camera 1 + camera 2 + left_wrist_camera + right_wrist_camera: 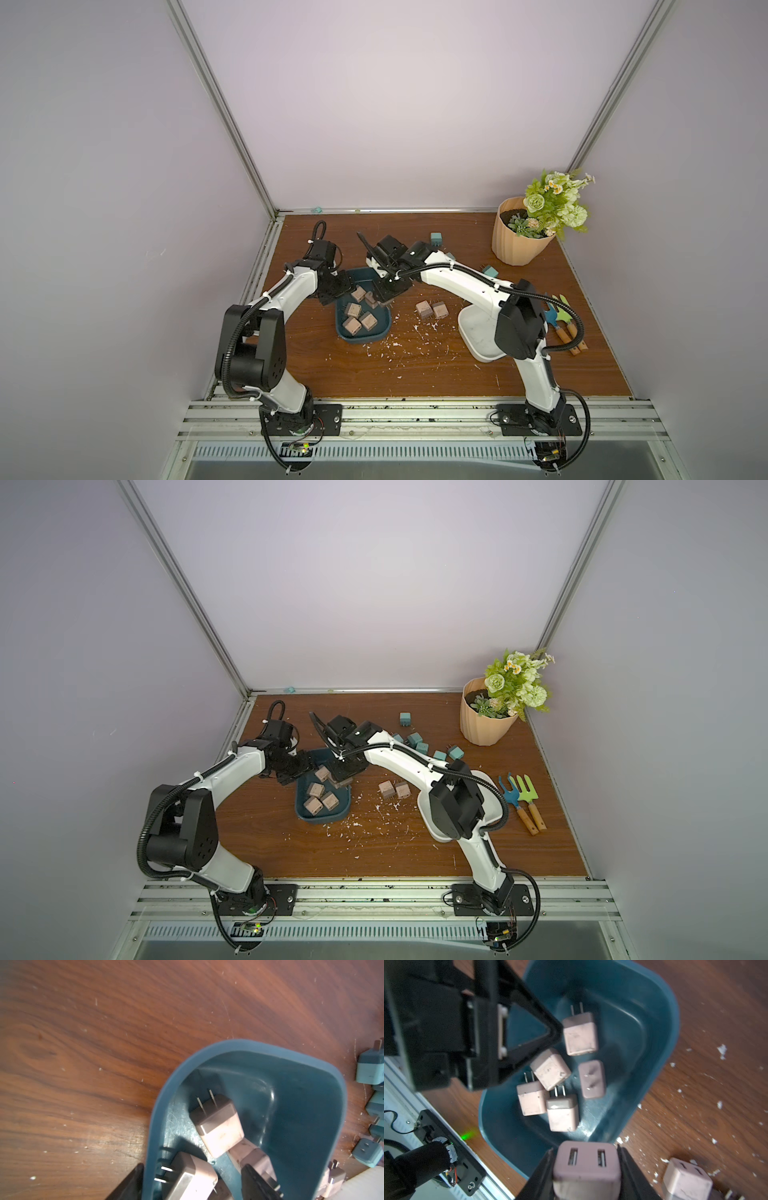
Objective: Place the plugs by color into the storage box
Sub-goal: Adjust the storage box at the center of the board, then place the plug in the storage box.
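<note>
Currently: right end effector (584, 1149) pinches a pink plug (586, 1169) over the storage box (672, 1022) rim; left end effector (193, 1165), spread, straddles the box wall. Risks: plug drops outside onto desk (716, 1022); end effectors collide.

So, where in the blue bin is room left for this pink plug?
Free: the bin floor between the plugs and its far rim, and a strip by the near rim. Crowded: the middle, five plugs, the left claw straddling the rim beside them.
</note>
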Motion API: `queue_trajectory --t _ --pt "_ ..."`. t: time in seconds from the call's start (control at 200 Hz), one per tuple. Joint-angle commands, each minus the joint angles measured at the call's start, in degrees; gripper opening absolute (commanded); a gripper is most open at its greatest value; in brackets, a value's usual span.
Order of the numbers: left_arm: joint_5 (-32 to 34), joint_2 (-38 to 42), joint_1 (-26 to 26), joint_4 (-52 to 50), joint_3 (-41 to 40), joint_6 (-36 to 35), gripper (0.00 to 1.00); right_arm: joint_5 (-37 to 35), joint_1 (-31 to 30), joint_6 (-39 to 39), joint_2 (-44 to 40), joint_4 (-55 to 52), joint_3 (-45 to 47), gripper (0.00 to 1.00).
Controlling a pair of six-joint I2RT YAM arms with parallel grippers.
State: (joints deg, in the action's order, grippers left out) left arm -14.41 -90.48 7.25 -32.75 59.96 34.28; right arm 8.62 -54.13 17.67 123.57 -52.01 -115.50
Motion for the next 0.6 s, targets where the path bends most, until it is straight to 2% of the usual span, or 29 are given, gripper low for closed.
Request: queue_trajectory --t 0.0,0.22,0.37,0.596 --pt "3.28 3.06 -3.03 -4.44 0.83 -0.21 0.74 2.82 -1.97 -1.99 1.93 -3.96 -4.87 0.45" --pt "4.15 9.73 -13.9 -5.89 -5.91 -3.48 0.74 2.64 -4.49 -3.8 6.63 -4.85 -7.97 0.45" --pt "4.88 10.57 -14.45 -7.62 -7.4 -6.42 0.74 1.06 -5.15 -5.44 9.06 -5.59 -8.69 0.45" --pt "3.45 13.4 -14.43 -6.56 -10.98 -3.69 0.75 -2.32 -5.11 -5.19 13.82 -8.2 -14.53 0.46"
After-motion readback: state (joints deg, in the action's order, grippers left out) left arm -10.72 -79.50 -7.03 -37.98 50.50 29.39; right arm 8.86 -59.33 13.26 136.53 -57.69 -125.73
